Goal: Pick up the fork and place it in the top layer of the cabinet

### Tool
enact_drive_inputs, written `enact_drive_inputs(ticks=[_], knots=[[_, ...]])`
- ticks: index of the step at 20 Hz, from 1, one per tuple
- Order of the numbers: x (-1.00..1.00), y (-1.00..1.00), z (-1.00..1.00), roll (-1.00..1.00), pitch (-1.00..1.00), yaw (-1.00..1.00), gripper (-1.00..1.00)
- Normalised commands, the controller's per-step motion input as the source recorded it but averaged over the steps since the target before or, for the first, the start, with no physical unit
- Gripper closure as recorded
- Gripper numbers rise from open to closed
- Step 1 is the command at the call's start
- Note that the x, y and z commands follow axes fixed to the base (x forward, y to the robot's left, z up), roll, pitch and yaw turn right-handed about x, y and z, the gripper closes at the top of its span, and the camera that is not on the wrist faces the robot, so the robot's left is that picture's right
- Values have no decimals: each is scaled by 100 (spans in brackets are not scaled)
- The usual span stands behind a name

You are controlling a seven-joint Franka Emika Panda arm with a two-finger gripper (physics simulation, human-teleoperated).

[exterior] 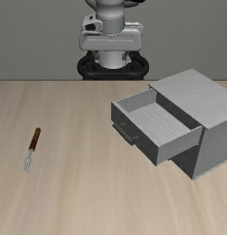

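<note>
The top drawer (159,126) of the cabinet (199,103) is standing pulled out, likely so you can drop the fork (31,151) straight in. The fork is lying on the table (87,197) at the exterior view's left, well apart from the pincer (108,39), whose state you cannot tell.

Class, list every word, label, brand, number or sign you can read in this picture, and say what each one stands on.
There is no readable text.
The fork, the cabinet, its open top drawer, the table and the robot arm all show plain surfaces with no lettering, numbers or signs.
</note>
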Motion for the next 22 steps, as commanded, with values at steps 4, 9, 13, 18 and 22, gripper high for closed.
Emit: enact_drive_inputs(ticks=[4,9,13,18,22], knots=[[0,-100,0,0,0,0,-100],[0,-100,0,0,0,0,-100],[0,-100,0,0,0,0,-100],[0,-100,0,0,0,0,-100],[25,-75,0,0,0,0,-100]])
